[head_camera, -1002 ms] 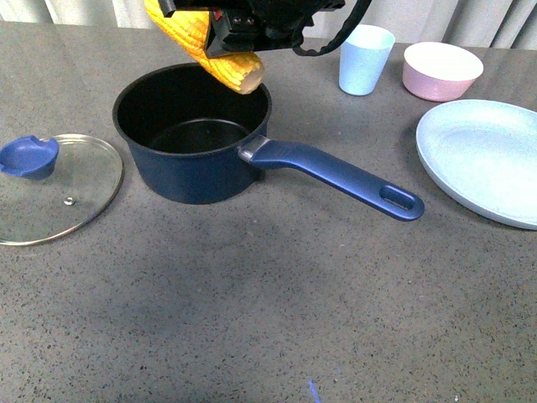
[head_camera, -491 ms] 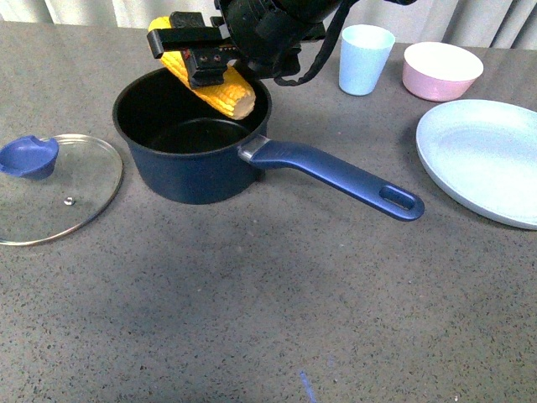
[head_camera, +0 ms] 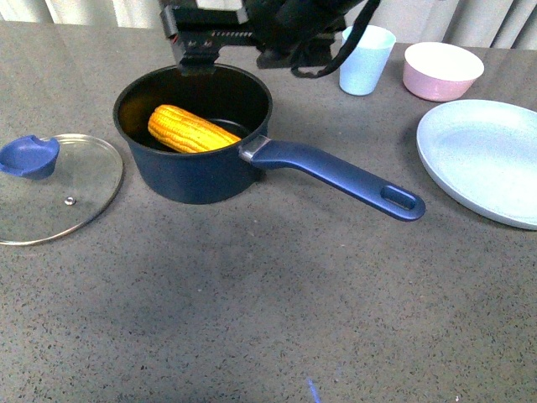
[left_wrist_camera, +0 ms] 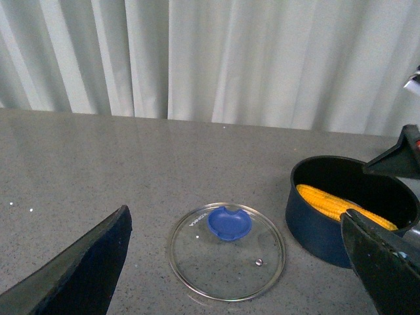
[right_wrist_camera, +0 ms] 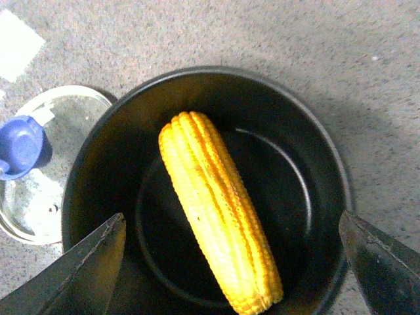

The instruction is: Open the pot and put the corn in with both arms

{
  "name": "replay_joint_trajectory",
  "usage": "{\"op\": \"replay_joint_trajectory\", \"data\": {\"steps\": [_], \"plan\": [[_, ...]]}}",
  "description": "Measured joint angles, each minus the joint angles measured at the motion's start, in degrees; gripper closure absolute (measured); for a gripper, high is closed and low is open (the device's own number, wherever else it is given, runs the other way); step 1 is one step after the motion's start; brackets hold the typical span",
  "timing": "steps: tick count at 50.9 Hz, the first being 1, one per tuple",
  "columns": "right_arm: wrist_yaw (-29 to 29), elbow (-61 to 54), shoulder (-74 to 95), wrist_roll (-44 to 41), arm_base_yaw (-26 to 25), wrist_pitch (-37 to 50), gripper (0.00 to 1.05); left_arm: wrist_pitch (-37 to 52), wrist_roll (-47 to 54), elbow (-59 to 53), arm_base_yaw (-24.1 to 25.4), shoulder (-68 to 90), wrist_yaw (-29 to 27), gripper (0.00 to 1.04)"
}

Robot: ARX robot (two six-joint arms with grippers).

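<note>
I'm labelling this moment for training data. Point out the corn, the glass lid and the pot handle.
corn [right_wrist_camera: 220,223]: right wrist view, middle of the cob.
glass lid [head_camera: 63,189]: front view, clear glass near its centre.
pot handle [head_camera: 336,174]: front view, midway along the blue grip.

The pot [head_camera: 189,180] mouth is partly filled by the corn [head_camera: 191,131], and the right gripper [right_wrist_camera: 231,220] is held over its far rim. The lid [head_camera: 59,191] lies to the left. The handle [head_camera: 336,175], cup [head_camera: 365,60], bowl [head_camera: 442,71] and plate [head_camera: 487,159] are on the right. Open desk [head_camera: 268,311] is presented in front.
</note>
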Motion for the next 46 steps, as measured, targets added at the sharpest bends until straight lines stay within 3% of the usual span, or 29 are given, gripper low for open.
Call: {"op": "replay_joint_trajectory", "data": {"steps": [24, 42, 46], "plan": [[-0.17, -21.51, -25.81, 5.14, -14.67, 10.29, 0.09, 0.0, 0.0, 0.0, 0.0, 0.0, 0.0, 0.09], [2.49, -37.16, -52.94, 5.35, -24.37, 4.83, 0.09, 0.0, 0.0, 0.0, 0.0, 0.0, 0.0, 0.09], [9.01, -41.59, -58.4, 3.67, -25.4, 10.93, 0.16, 0.0, 0.0, 0.0, 0.0, 0.0, 0.0, 0.09]]}}
